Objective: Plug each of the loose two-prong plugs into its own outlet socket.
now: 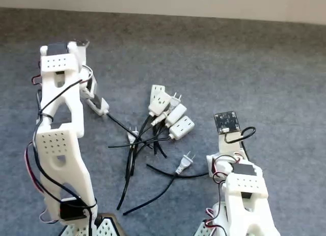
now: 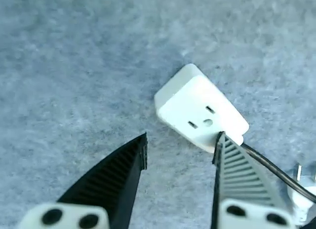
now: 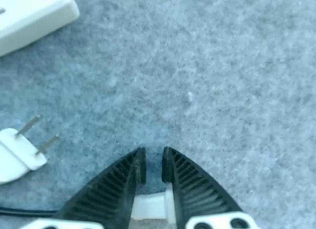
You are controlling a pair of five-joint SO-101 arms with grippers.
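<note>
- The white rectangular outlet socket (image 2: 200, 108) lies on the carpet just past the left gripper (image 2: 181, 139), face up. Its long axis slants across the gap, offset toward one finger.
- That gripper's black ribbed fingers (image 2: 123, 165) are part open; one tip overlaps the socket's cord end.
- The right gripper (image 3: 153, 152) is nearly pressed together on a white corded piece, with a loose white two-prong plug (image 3: 17, 152) just beside it.
- Grey felt-like carpet (image 1: 265, 68) lies underneath, and a tangle of black cords (image 1: 137, 144) sits mid-table.
</note>
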